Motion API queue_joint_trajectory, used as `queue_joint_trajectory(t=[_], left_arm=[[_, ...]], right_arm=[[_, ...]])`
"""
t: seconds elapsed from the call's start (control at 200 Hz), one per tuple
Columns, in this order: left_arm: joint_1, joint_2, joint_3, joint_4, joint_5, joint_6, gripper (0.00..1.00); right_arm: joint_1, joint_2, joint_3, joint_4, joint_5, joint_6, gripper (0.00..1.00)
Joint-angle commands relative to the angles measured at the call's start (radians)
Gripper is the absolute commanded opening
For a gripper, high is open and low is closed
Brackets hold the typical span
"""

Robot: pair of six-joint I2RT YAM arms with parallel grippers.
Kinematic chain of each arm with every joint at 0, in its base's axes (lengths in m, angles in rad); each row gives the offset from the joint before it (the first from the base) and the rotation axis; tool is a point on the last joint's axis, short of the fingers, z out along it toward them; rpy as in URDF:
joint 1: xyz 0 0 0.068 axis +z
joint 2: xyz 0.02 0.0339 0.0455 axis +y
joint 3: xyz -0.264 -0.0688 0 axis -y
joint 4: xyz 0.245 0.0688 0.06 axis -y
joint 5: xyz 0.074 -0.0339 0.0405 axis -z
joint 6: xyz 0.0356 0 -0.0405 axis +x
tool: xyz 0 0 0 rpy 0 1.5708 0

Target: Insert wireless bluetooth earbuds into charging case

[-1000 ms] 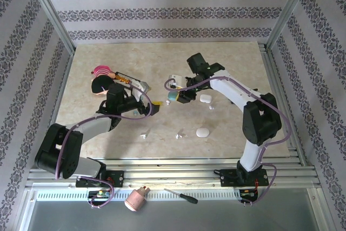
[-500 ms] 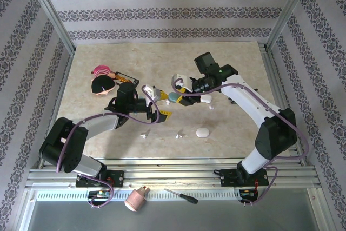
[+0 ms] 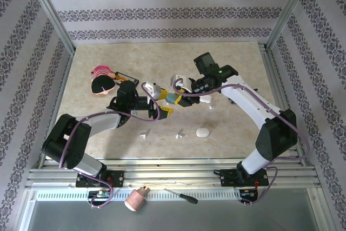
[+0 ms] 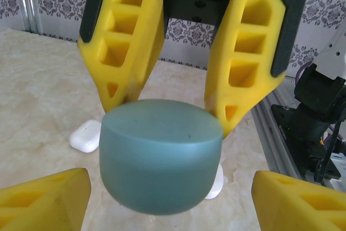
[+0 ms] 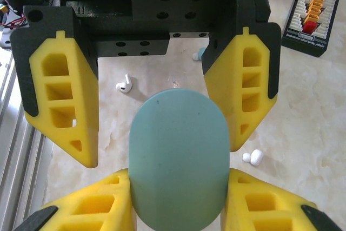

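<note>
A blue-green pebble-shaped charging case (image 3: pixel 172 98) hangs above the table's middle, closed as far as I can see. My right gripper (image 3: pixel 177 96) is shut on it, its yellow fingers (image 5: pixel 94 206) pressed against both sides of the case (image 5: pixel 178 155). My left gripper (image 3: pixel 161 101) is open, one finger (image 4: pixel 46 201) on each side of the case (image 4: pixel 160 155) without touching. Tiny white earbuds (image 3: pixel 145 133) (image 3: pixel 179 133) (image 3: pixel 211 107) lie on the table. In the right wrist view I see white buds (image 5: pixel 125 85) (image 5: pixel 253 157) and a pale blue-green bud (image 5: pixel 199 54).
Two white cases (image 3: pixel 203 132) (image 3: pixel 205 99) lie on the marble table (image 3: pixel 232 63) right of centre. A pink and black plush (image 3: pixel 101 82) and a small black rack (image 3: pixel 128 78) sit at the left. A screwdriver (image 3: pixel 181 196) lies below the front rail.
My left gripper has swung right and come to the case with its fingers open around it. The right gripper has brought the case slightly left, then held still.
</note>
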Motion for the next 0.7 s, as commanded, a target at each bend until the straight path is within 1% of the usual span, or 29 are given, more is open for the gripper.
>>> queue_joint_trajectory(t=[0.0, 0.115, 0.33, 0.415, 0.59, 0.655, 0.695], left_arm=[[-0.016, 0.0, 0.024, 0.065, 0.039, -0.022, 0.76], [-0.016, 0.001, 0.027, 0.065, 0.043, -0.022, 0.72], [-0.017, 0.007, 0.032, 0.064, 0.059, -0.03, 0.58], [-0.017, 0.012, 0.035, 0.069, 0.067, -0.039, 0.56], [-0.017, 0.018, 0.034, 0.081, 0.078, -0.045, 0.46], [-0.017, 0.019, 0.033, 0.082, 0.078, -0.048, 0.45], [-0.017, 0.021, 0.033, 0.085, 0.076, -0.046, 0.46]], right_arm=[[0.014, 0.007, -0.003, -0.022, -0.044, -0.009, 0.3], [0.016, 0.012, 0.001, -0.032, -0.044, -0.011, 0.3], [0.016, 0.016, 0.002, -0.041, -0.039, -0.015, 0.3], [0.017, 0.019, 0.004, -0.042, -0.039, -0.016, 0.3], [0.017, 0.017, 0.003, -0.035, -0.042, -0.011, 0.3], [0.016, 0.013, 0.0, -0.025, -0.048, -0.009, 0.3], [0.015, 0.011, -0.003, -0.02, -0.053, -0.007, 0.3]])
